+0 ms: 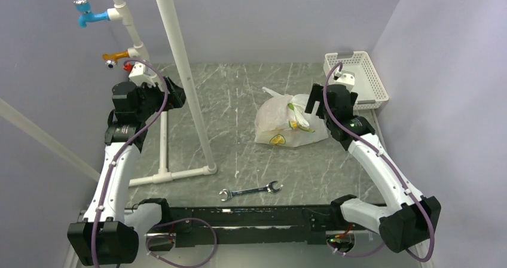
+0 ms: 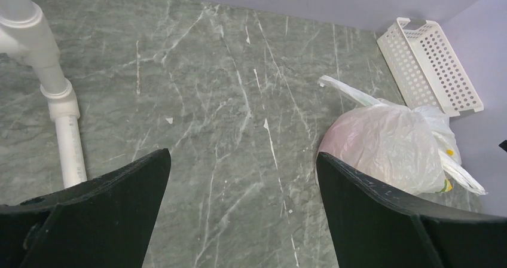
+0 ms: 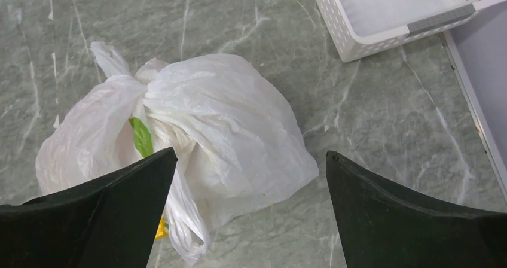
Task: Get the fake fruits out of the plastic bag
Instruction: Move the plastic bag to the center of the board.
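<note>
The plastic bag (image 1: 290, 123) sits bulging on the worktop (image 1: 239, 100) toward the far right corner, near the white basket (image 1: 373, 82) but apart from it. It is thin, crinkled and milky white, gathered tight at the top, printed with lemon slices and green leaves. One loop handle sticks out. The right fingers (image 3: 95, 214) hang spread wide above it. The left fingers (image 2: 95, 214) are spread too, toward the far left, by the white pipe (image 2: 66, 142).

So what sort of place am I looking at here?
Likely a robot test booth, not a home: plain walls box in a marble-look table, and a white pipe frame carries a blue tap.
</note>
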Controlling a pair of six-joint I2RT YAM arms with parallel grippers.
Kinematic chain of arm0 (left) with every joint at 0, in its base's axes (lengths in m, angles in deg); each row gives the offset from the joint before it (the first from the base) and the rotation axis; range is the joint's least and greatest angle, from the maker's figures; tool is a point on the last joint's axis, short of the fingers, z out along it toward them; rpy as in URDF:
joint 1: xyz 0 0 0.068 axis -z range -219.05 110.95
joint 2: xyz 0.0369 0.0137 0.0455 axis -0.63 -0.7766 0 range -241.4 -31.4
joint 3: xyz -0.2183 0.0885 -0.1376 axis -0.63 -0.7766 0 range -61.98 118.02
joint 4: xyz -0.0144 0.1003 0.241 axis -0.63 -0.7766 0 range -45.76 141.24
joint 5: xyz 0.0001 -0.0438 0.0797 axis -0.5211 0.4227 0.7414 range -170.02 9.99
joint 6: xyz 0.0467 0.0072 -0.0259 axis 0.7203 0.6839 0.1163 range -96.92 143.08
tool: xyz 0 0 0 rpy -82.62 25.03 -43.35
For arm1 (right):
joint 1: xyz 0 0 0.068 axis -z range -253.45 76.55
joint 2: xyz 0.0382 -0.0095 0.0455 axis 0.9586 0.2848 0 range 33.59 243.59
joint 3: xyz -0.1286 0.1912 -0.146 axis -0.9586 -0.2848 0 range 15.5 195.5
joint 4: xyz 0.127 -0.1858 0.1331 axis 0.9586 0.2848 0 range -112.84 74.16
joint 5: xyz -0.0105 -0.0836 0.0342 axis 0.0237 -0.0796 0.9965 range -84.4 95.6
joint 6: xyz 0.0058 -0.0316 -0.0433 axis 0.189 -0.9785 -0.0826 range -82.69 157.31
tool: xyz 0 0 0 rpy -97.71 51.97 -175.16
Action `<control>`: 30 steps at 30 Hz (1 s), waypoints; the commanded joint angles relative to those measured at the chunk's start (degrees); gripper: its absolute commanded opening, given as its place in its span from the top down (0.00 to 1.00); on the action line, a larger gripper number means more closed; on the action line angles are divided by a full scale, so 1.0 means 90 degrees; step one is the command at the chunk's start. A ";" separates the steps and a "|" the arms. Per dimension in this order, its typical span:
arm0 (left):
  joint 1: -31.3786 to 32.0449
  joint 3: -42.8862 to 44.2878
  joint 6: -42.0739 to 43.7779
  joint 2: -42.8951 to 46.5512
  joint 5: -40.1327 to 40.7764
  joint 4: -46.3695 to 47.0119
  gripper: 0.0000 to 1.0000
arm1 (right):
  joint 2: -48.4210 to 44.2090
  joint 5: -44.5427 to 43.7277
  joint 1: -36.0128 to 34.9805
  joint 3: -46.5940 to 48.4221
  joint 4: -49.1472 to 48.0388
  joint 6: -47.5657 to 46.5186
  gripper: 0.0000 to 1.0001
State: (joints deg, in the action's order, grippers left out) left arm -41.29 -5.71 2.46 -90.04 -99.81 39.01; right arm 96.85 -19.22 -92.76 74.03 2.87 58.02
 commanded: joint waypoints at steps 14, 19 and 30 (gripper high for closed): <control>-0.0029 0.1739 -0.0763 -0.1883 -0.0882 -0.0501 0.01 | 0.0133 0.0709 0.0017 0.0294 -0.0278 -0.0100 0.00; -0.0021 0.1793 -0.0376 -0.2422 -0.1687 -0.0635 0.01 | 0.0398 0.1283 0.0105 0.0297 -0.0520 -0.0195 0.00; 0.0210 0.1432 -0.0448 -0.2503 -0.2242 -0.0325 0.01 | 0.1664 0.2691 0.0149 0.1073 -0.0622 -0.0180 0.00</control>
State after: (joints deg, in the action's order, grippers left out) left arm -39.89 6.80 -2.64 -113.88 -117.53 33.80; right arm 109.48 -1.91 -91.73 79.91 0.09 56.23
